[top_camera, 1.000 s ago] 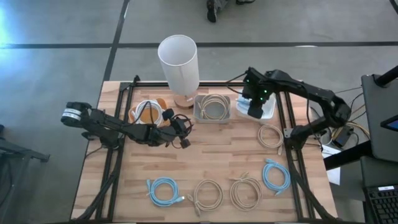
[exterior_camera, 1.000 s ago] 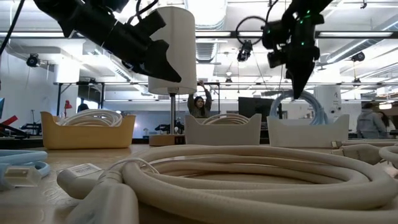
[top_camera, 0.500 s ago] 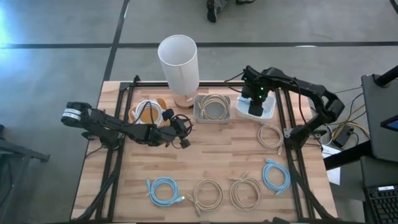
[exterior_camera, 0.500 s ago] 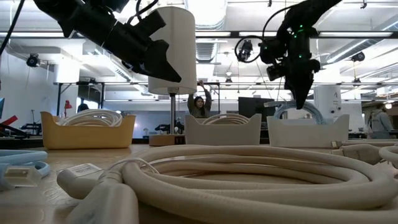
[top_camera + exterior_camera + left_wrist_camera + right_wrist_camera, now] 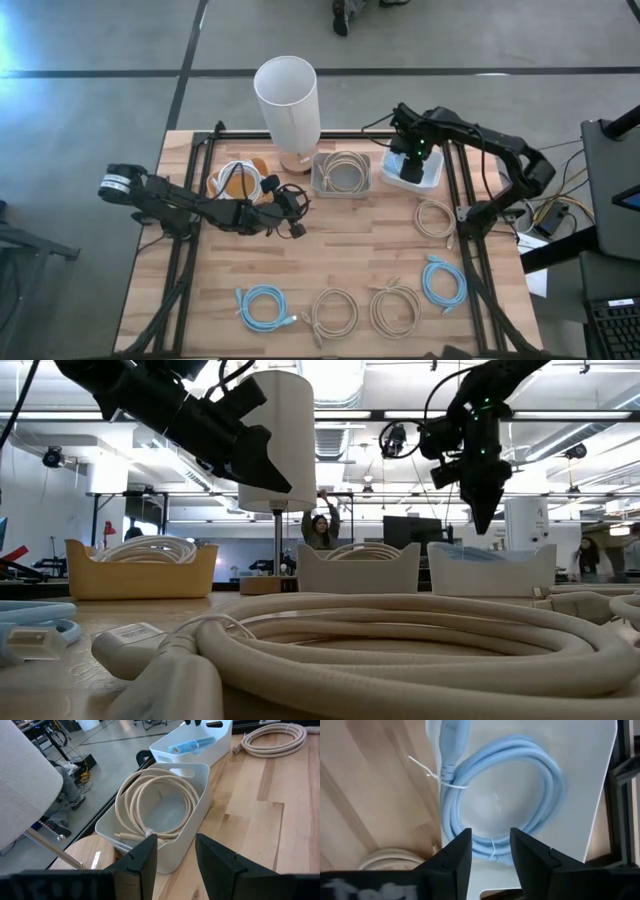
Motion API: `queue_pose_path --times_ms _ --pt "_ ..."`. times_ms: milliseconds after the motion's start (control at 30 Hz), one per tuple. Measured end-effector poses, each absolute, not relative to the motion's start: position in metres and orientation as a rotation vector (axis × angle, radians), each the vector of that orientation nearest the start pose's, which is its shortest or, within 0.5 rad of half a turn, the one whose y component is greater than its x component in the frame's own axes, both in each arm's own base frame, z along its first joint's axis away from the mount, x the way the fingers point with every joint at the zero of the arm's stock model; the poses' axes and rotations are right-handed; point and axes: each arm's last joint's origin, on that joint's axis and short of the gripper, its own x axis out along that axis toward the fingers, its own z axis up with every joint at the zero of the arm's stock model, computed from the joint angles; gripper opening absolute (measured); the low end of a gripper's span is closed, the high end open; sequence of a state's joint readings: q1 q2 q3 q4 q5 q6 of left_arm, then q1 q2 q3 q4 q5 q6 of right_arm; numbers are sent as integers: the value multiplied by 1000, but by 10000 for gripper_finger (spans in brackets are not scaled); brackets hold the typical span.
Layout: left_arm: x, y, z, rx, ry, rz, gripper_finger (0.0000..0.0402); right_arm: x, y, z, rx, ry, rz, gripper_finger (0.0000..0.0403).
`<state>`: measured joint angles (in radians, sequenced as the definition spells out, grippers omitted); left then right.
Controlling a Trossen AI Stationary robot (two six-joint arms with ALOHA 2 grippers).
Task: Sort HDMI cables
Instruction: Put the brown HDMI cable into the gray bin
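Right wrist view shows the right gripper [image 5: 489, 851] with its jaws apart and nothing between them, hanging over a light blue cable [image 5: 505, 800] that lies coiled flat on the floor of the white tray [image 5: 590, 780] at the table's far right. A second ago this coil was standing up above the tray's rim under the gripper in the low view; now only its top shows over the wall, so it has been let go and dropped in, and the gripper still hovers just above the tray. That reads as one more blue cable sorted, with the right arm free for the next. Still loose on the table [image 5: 330, 250] are a beige cable [image 5: 434, 217] near the right edge and, along the near edge, a blue cable [image 5: 263, 305], two beige cables [image 5: 334, 312] and another blue cable [image 5: 443, 281]. A beige coil already sits in the grey tray [image 5: 192, 775], and the left gripper [image 5: 175, 857] waits just in front of it with its jaws parted and empty, unmoved. Hidden from above: the right gripper covers most of the white tray, and the left arm covers part of the orange tray [image 5: 140, 575], so I can't count what lies in either.
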<state>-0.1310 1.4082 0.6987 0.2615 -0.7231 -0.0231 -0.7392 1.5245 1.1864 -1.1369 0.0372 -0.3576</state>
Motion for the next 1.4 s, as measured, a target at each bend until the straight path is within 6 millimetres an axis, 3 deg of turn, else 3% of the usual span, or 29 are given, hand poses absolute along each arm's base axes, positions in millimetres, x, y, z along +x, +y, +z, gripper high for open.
queue_pose_path --times_ms 367,567,733,1100,1400 --pt "283 -18 211 162 406 588 140 191 -163 270 400 1347 -471 114" --pt "283 -18 211 153 404 588 140 197 -128 289 433 1238 -393 103" --pt "283 -18 211 141 403 575 140 205 -91 291 440 1222 -345 108" --pt "284 -21 210 84 404 488 140 210 -33 252 606 1366 -403 133" --pt "284 -21 210 81 403 489 140 184 -16 189 812 1510 -668 134"
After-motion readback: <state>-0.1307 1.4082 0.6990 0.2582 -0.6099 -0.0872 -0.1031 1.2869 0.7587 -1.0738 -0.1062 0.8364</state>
